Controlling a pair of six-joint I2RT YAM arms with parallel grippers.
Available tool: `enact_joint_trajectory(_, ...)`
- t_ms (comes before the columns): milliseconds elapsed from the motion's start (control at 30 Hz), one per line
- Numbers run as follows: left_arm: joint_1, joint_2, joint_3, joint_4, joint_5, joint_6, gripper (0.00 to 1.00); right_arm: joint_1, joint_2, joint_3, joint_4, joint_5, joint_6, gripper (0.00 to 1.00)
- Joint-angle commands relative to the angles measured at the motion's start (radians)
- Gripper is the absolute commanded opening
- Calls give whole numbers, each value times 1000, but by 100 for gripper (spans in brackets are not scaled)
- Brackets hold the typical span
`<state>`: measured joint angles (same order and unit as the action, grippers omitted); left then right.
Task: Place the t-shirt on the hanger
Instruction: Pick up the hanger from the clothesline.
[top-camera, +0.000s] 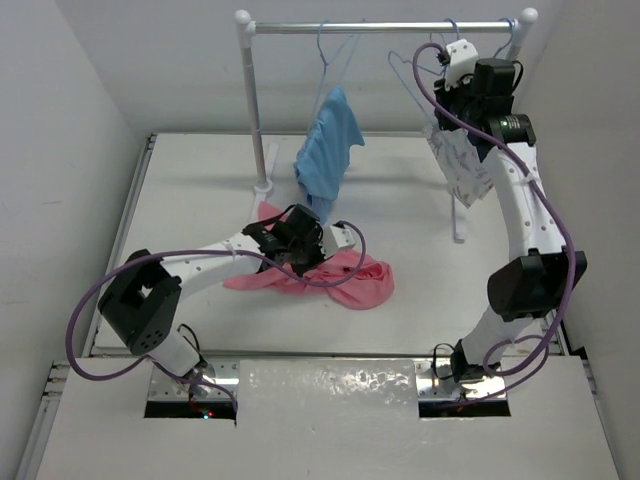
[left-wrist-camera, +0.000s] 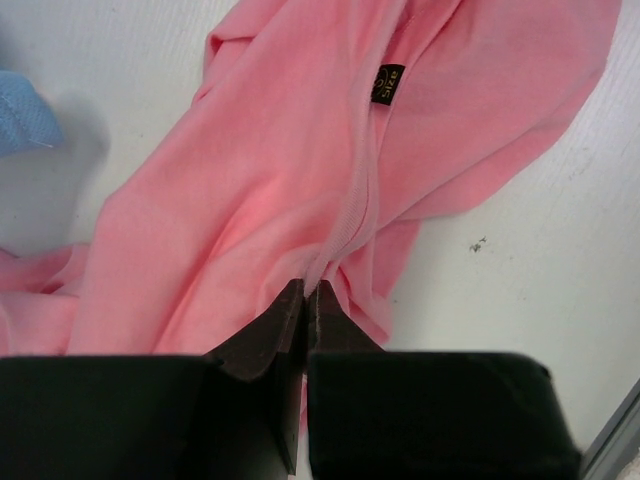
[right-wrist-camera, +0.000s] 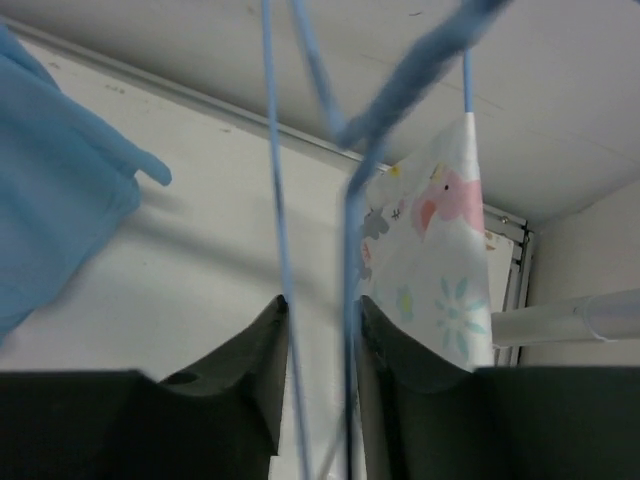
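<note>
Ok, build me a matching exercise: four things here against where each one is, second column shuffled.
1 t-shirt
2 blue shirt
3 patterned cloth
4 hanger

A wire running through the right tool
B hung nearer the rail's left post
C crumpled on the table, pinched in the left tool
D hung at the rail's right end

Pairs: 1-C, 2-B, 3-D, 4-A

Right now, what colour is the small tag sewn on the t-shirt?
Black with gold print: the t-shirt tag shows best in the left wrist view.
</note>
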<state>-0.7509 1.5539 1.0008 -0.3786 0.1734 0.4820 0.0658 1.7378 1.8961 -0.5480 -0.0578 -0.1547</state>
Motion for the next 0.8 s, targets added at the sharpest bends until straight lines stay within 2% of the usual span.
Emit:
enact_joint_trajectory(0,10,3,29,32,-21,6,0,0,-102,-75,108,-57,30,23)
enact_joint_trajectory(33,10,0,27,41,-38,9,0,-1,-121,-128,158,-57,37,16)
enact_joint_trajectory(167,13,-2,33,49,-52,12,0,-1,-178,-143,189,-66,60,0)
enact_joint_trajectory(367,13,6,39,53,-45,18,0,0,-221,-147,227,2,57,0)
enact_joint_trajectory(567,24,23,59,49,-48,20,0,5,-276,-167,181,-37,81,0)
enact_joint_trajectory(633,25,21,70,44,-51,20,0,17,-326,-251,169,-53,90,0)
enact_joint_trajectory(767,28,24,111,-8,-35,30,0,26,-559,-498,212,-124,194,0)
